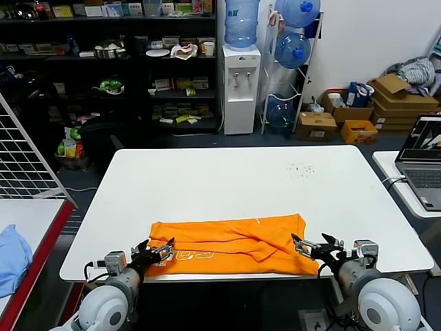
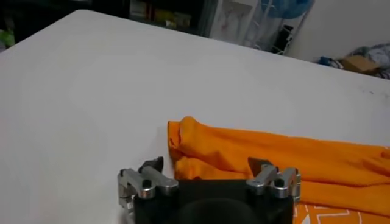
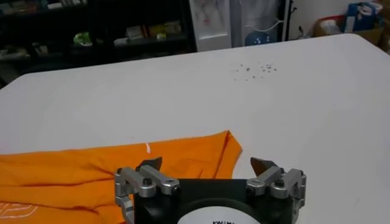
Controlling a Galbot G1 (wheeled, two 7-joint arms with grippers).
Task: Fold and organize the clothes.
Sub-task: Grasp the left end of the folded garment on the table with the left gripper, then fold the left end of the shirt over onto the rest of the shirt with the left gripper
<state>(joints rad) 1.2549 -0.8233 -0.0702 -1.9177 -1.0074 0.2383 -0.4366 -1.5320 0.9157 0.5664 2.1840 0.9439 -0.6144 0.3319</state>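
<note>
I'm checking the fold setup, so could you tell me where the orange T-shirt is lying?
In the head view, the orange T-shirt lies along the white table's near edge, between the open left pincer and open right pincer.

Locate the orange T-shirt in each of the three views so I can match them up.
Head view: orange T-shirt folded into a band along the table's near edge, between both grippers.
Left wrist view: its end lies just beyond the open left gripper.
Right wrist view: its other end, beyond the open right gripper.
Shared landmark: white table.
</note>
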